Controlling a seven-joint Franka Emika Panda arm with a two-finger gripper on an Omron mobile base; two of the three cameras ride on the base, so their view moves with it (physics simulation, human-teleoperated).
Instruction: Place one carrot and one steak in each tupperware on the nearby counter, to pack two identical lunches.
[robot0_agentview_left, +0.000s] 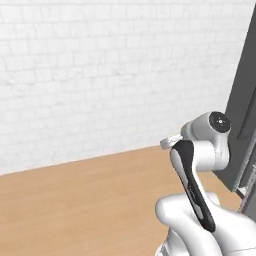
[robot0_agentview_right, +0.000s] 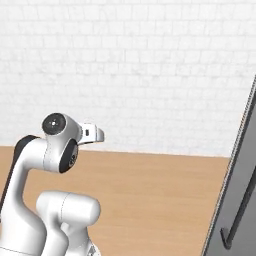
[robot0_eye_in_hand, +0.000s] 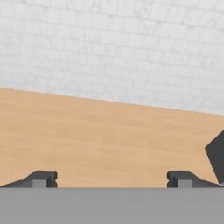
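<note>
Two-finger gripper (robot0_eye_in_hand: 112, 178) spread wide, empty, facing the light brown wood-look surface (robot0_eye_in_hand: 100, 135). No carrot, steak or tupperware visible. Expect carrots stiff, light: pinch mid-length. Steaks softer, possibly slippery.

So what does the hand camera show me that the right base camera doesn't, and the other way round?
The hand view gives the pincer up close: its two dark fingertips stand wide apart with nothing between them. The right base view gives the white arm from behind, and a dark grey panel with a handle at the right. Both share the white brick wall and the light brown wood-look surface below it.
</note>
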